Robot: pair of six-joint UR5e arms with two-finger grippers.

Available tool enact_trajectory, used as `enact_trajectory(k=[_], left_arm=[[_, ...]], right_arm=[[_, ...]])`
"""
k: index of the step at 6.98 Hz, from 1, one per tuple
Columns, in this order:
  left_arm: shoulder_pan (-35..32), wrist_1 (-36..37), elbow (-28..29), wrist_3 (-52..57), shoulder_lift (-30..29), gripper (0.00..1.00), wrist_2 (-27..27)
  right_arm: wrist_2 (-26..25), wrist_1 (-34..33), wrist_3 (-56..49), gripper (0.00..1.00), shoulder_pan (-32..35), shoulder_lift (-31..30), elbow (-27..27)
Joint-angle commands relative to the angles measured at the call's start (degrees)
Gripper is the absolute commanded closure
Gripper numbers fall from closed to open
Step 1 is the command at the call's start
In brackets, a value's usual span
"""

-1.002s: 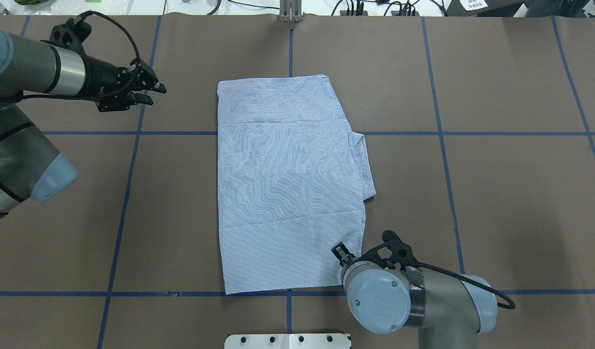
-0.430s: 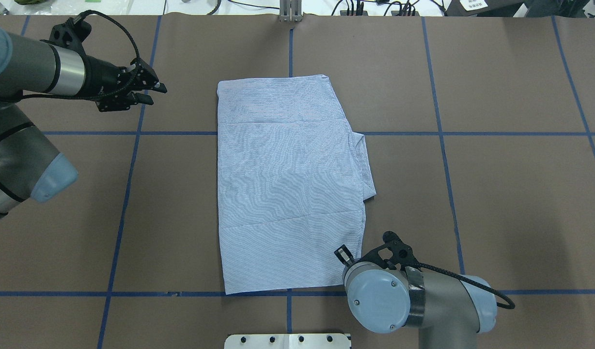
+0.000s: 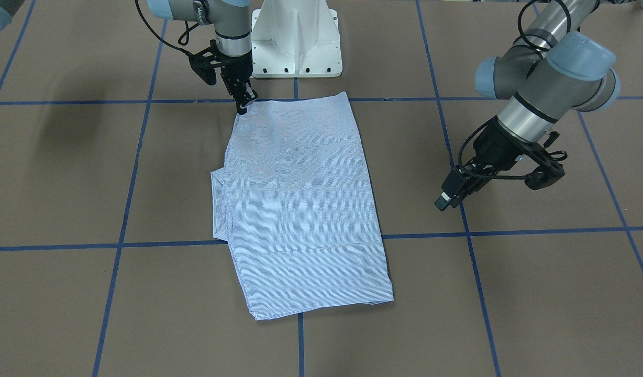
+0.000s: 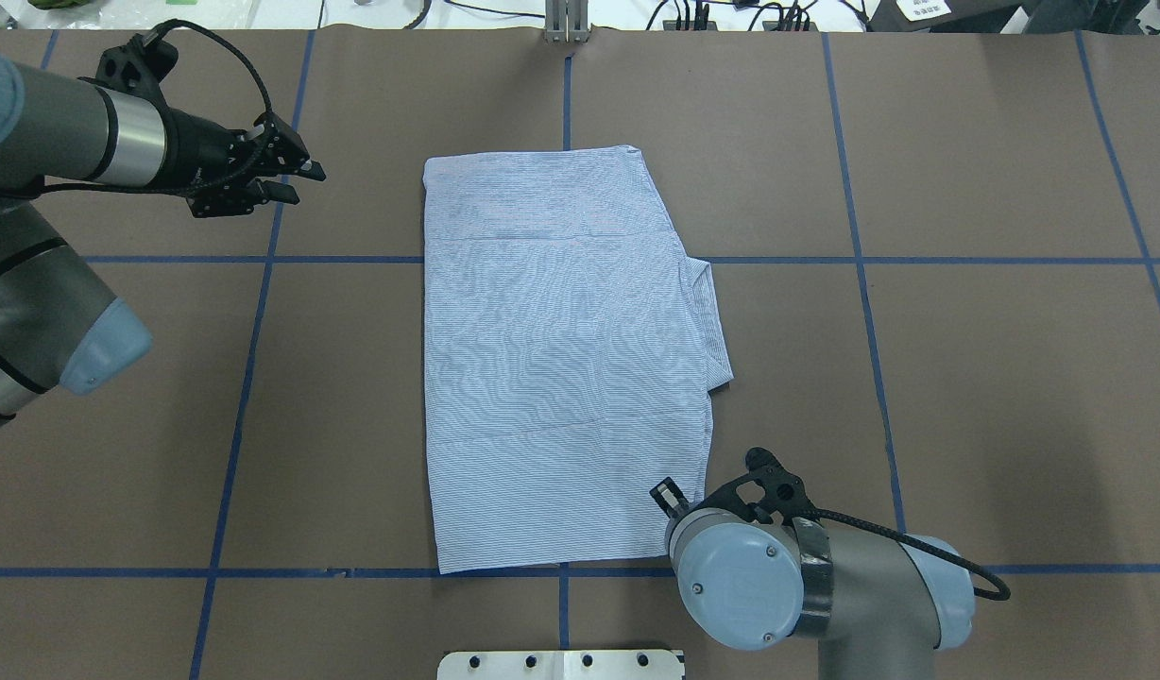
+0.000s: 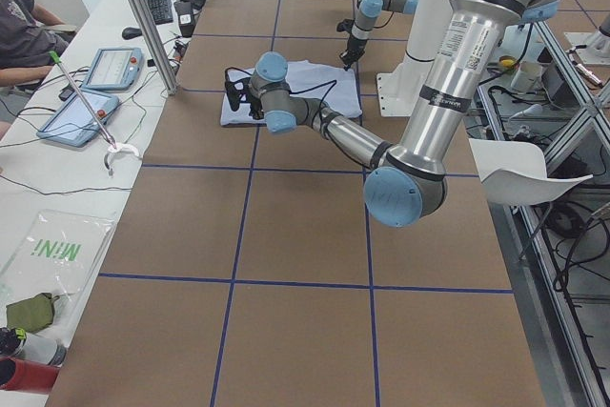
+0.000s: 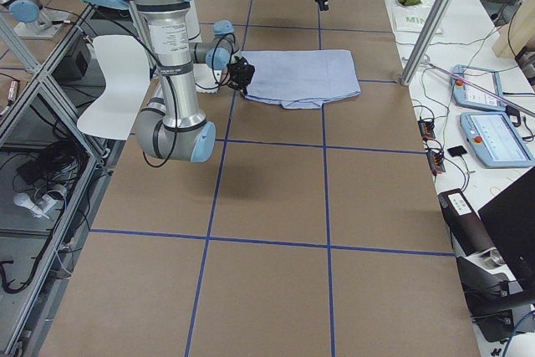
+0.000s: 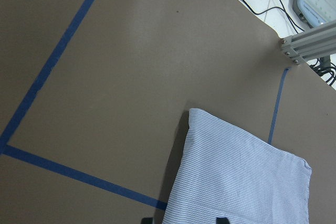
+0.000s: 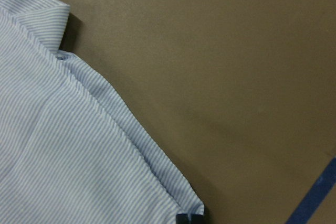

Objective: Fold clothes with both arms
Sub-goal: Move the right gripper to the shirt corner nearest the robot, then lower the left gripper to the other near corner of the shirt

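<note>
The clothes are one light blue striped shirt [image 4: 561, 359], folded into a long rectangle flat on the brown table, with a small flap sticking out on its right side [image 4: 712, 321]. My right gripper [image 3: 242, 107] points down at the shirt's near right corner and is shut on that corner; the right wrist view shows the joined tips [image 8: 189, 217] at the cloth's edge [image 8: 68, 145]. My left gripper [image 4: 301, 182] hovers open, well left of the shirt's far left corner, touching nothing. From the left wrist the shirt [image 7: 236, 182] lies ahead.
Blue tape lines [image 4: 249, 378] cross the table in a grid. The white pedestal base [image 3: 296, 36] stands just in front of the shirt's near edge. Tablets [image 5: 100, 69], cables and a seated person [image 5: 24, 26] are past the far edge, beside aluminium posts [image 6: 430, 18].
The right gripper has closed on the shirt's near corner. The left arm and the shirt have stayed put.
</note>
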Motion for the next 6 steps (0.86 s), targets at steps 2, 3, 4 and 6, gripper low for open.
enact_trajectory(k=[2, 3, 4, 6], left_arm=[[2.18, -0.35, -3.33, -7.26, 2.70, 0.50, 0.70], [8.29, -0.26, -8.41, -13.76, 5.34, 0.51, 4.01], [16.01, -0.18, -13.42, -19.22, 8.58, 0.51, 10.31], [29.46, 0.00, -17.15, -30.73, 12.63, 0.50, 21.21]], right_arm=[[0.02, -3.07, 0.02, 1.00, 0.29, -0.50, 3.63], [0.02, -3.27, 0.20, 1.00, 0.38, -0.41, 3.90], [0.02, -3.27, 0.28, 1.00, 0.29, -0.50, 4.16], [0.02, -3.27, 0.46, 1.00, 0.20, -0.24, 4.25]])
